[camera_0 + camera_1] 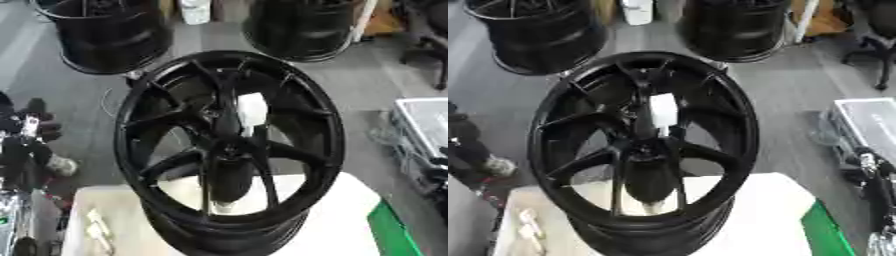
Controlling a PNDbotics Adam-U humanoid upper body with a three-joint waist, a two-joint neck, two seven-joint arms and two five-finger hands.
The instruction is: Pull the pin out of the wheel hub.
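The black wheel hub [229,150] lies face up on my white counter [341,210], something white, perhaps the pin [663,111], near its centre; whether either hand's fingers are open or curled, I cannot tell.

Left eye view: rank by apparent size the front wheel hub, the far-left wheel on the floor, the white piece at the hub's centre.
1. Front wheel hub, largest, though it is also nearest the camera.
2. Far-left wheel, smaller; it stands farther off and is cropped at the top edge.
3. White piece, smallest by far.
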